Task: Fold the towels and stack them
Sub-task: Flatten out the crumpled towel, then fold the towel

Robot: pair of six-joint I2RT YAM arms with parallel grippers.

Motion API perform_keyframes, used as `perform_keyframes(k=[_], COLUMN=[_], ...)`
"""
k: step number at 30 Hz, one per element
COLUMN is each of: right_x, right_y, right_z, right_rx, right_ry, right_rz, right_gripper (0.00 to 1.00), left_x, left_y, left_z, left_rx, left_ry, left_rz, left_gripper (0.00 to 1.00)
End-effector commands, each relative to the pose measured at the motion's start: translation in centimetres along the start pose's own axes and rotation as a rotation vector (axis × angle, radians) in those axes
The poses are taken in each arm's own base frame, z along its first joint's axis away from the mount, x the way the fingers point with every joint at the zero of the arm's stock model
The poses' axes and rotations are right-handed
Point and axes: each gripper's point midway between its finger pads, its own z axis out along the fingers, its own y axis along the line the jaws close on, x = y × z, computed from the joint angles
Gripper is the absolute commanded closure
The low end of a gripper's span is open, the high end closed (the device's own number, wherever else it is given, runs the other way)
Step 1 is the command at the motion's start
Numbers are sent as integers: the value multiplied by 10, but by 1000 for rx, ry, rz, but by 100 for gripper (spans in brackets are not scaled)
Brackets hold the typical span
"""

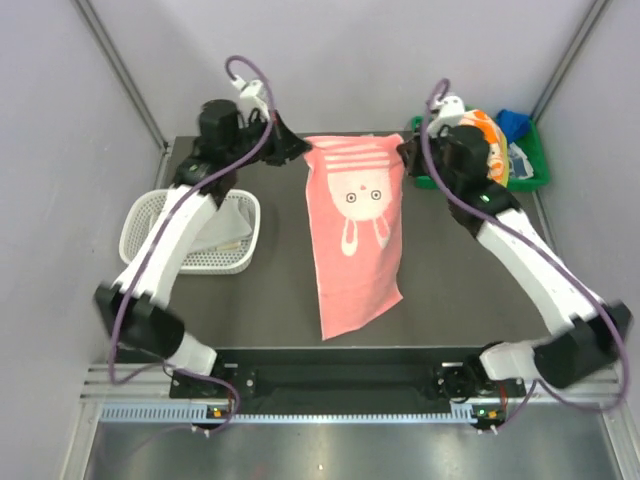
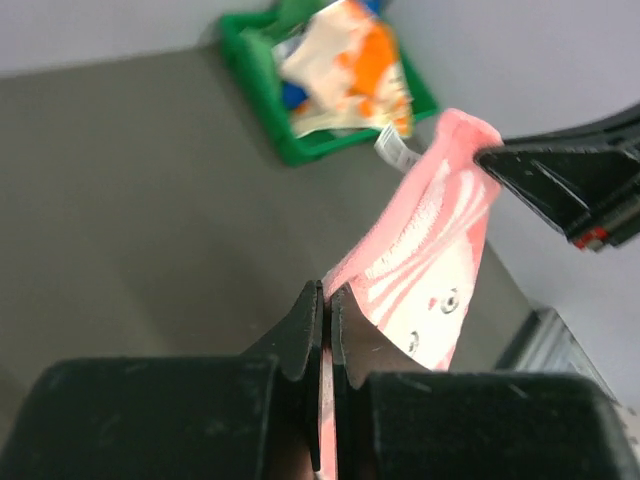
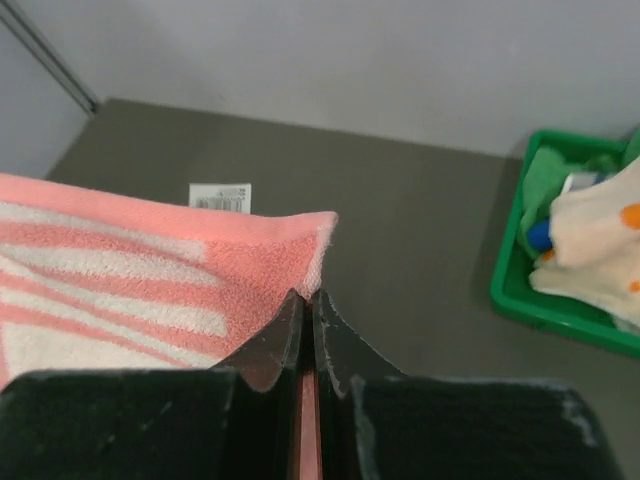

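Pink towel (image 1: 355, 235) with the rabbit face spans the gap between the arms, over the middle of the surface (image 1: 260, 290). The left gripper (image 1: 300, 150) is clenched on its far left corner and the right gripper (image 1: 408, 150) on its far right corner. The held edge runs left to right. The long axis runs from that edge toward the arm bases, and the free end points at them.

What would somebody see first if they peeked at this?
The pink towel with a bunny face, running down the middle of the table. The left gripper and right gripper each pinch one of its far corners. After that, the green tray at the far right and the white basket at the left.
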Motion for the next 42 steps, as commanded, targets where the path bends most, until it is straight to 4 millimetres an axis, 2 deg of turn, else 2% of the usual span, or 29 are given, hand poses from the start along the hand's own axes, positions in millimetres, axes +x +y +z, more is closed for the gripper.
perform_keyframes(k=[1,2,3,4,5,6,7,8,9,11,14,17,18,19,20,24,25,26,27,28,29,31,33,34,35,37,39,40,42], right_x=[54,84,69,76,96,81,85,105,98,106,106,113,126,114,132,151,141,166,171,160,186,191,211,215,232,232,251,244,248], right_y=[-19,-36,-39,-43,-59,-61,-65,-76,-76,-81,-89,-92,-93,-91,-94,-93,-89,-89,-88,-83,-85,-81,-75,-72,-67,-55,-52,-45,-50], right_z=[75,108,125,139,165,179,189,205,213,222,223,217,212,206,199,173,165,153,146,136,122,108,85,78,61,47,30,23,13], right_rx=[-54,-32,-39,-41,-21,-29,-35,-24,-38,-38,-29,-20,-10,-8,8,32,25,35,43,35,51,47,47,49,52,22,32,18,67], right_ry=[113,163,131,143,158,120,125,153,135,130,108,107,128,94,126,157,124,172,173,138,184,165,191,186,214,190,224,209,217], right_rz=[91,114,119,128,149,158,172,197,201,203,190,199,205,210,223,245,252,263,265,268,283,310,333,347,363,386,399,395,384], right_gripper=[100,100,100,100,100,100,100,100,100,100,100,100,100,100,100,100,100,100,100,100,100,100,98,93,91,80,70,63,56], left_x=[9,12,20,25,28,30,34,32,31,32,31,44,50,55,66,97,112,119,123,131,147,161,188,195,214,231,238,242,236], left_y=[85,103,137,153,167,192,203,217,225,236,244,239,237,233,227,205,199,192,187,183,177,169,157,153,145,144,138,137,128], left_z=[61,76,107,120,132,153,161,176,179,181,172,166,166,164,163,156,148,146,145,141,133,125,113,109,101,84,76,67,66], left_rx=[-66,-87,-115,-128,-144,-166,-177,-180,-189,-210,-242,-221,-213,-199,-191,-178,-185,-188,-182,-189,-210,-226,-251,-255,-259,-310,-319,-333,-311], left_ry=[-1,8,36,50,58,58,73,69,70,68,43,63,73,85,102,152,175,182,175,182,206,222,263,272,306,318,318,317,284], left_rz=[-95,-112,-134,-148,-159,-174,-193,-200,-206,-212,-207,-219,-228,-237,-250,-248,-257,-256,-247,-248,-246,-236,-218,-210,-197,-181,-185,-192,-193], left_gripper=[100,100,100,100,100,100,100,100,100,100,100,100,100,100,100,100,100,100,100,100,100,99,95,90,88,76,70,62,59])
